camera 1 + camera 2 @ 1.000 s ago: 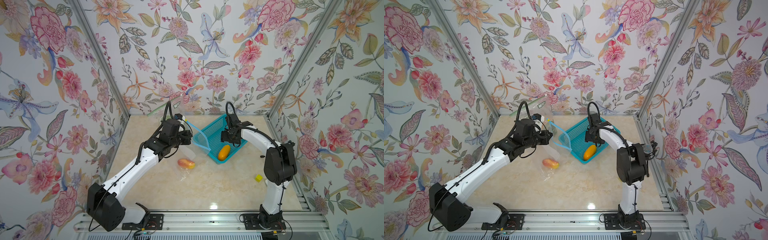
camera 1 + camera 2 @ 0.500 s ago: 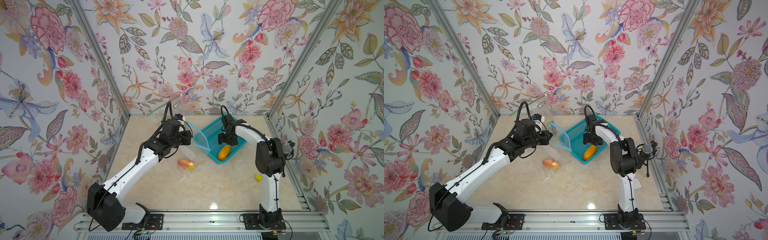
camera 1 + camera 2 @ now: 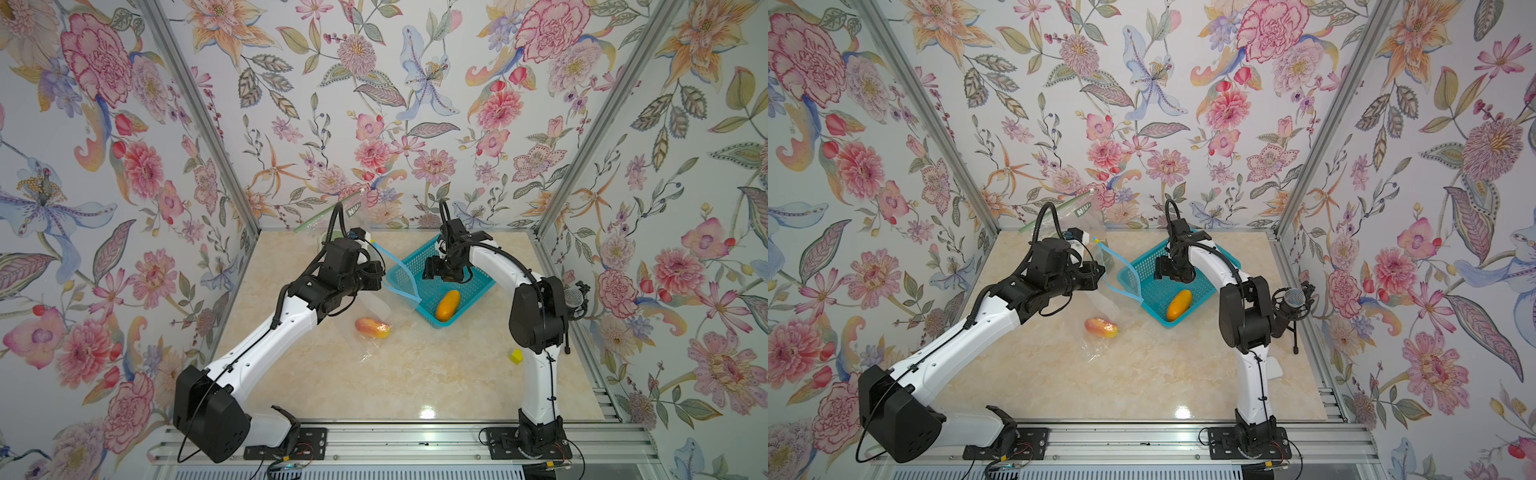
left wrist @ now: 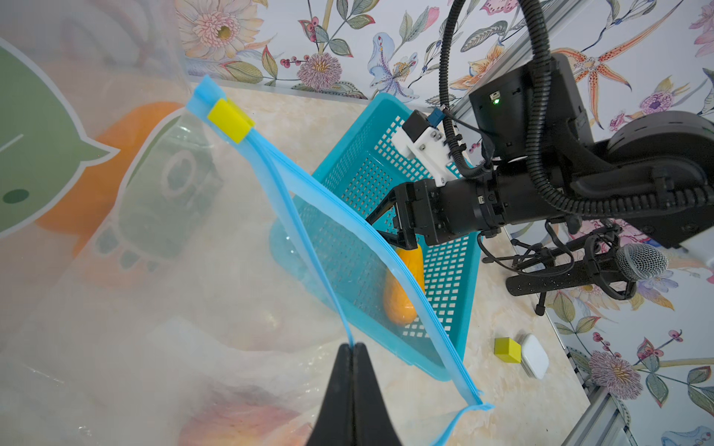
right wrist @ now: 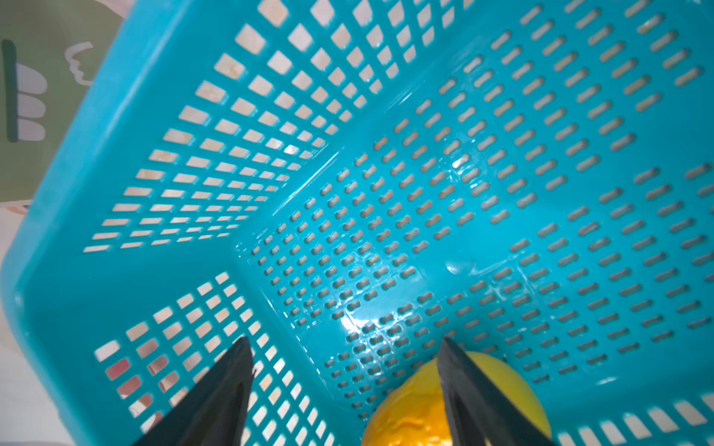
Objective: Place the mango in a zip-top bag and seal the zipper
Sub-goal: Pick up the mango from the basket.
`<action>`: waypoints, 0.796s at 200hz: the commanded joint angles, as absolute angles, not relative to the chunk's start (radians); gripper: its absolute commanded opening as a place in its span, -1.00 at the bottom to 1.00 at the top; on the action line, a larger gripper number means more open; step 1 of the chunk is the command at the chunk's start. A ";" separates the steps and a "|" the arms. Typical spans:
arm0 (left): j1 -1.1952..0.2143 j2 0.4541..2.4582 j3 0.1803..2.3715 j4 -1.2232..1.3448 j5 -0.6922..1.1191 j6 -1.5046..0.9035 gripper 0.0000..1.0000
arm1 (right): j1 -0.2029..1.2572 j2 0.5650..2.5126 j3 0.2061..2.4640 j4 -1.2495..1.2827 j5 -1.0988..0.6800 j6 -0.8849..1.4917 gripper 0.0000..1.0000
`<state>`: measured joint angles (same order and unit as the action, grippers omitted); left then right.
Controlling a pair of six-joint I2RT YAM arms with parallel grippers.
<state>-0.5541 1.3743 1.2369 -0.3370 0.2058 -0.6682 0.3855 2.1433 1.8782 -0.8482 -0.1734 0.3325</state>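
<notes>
An orange-yellow mango (image 3: 448, 305) (image 3: 1179, 305) lies in the near corner of a teal basket (image 3: 478, 286) (image 3: 1204, 286). My right gripper (image 3: 440, 274) (image 5: 344, 341) hangs open over the basket floor (image 5: 463, 193), the mango (image 5: 413, 409) by one finger, not gripped. My left gripper (image 3: 383, 281) (image 4: 352, 345) is shut on the blue zipper rim (image 4: 309, 200) of the clear zip-top bag (image 3: 376, 309), holding its mouth agape beside the basket. A yellow slider (image 4: 230, 120) sits at the rim's far end. A red-and-yellow fruit (image 3: 372, 328) (image 3: 1101, 327) lies at the bag's bottom on the table.
A small yellow cube (image 3: 516, 356) (image 4: 507, 350) and a white pad (image 4: 535, 355) lie near the right arm's base. A microphone (image 3: 1293, 299) stands at the right edge. Another bag with a green zipper (image 3: 328, 216) leans on the back wall.
My right gripper has shifted left across the basket and now points along it toward the mango, jaws still open. The left arm and the bag have stayed put.
</notes>
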 commanded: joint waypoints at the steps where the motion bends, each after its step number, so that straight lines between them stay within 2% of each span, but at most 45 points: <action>1: -0.543 1.359 1.234 -0.337 0.198 -0.649 -1.00 | 0.394 2.139 1.916 -0.948 -0.026 0.326 0.52; 21: -0.541 1.360 1.237 -0.342 0.198 -0.640 -1.00 | 0.397 2.123 1.878 -0.998 0.092 0.343 0.58; 72: -0.540 1.361 1.251 -0.364 0.187 -0.616 -1.00 | 0.408 2.082 1.772 -1.004 0.118 0.390 0.67; 119: -0.539 1.368 1.261 -0.370 0.183 -0.606 -1.00 | 0.412 2.116 1.764 -1.003 0.018 0.394 0.70; 159: -0.538 1.368 1.259 -0.371 0.184 -0.608 -1.00 | 0.426 2.124 1.752 -0.952 -0.072 0.394 0.63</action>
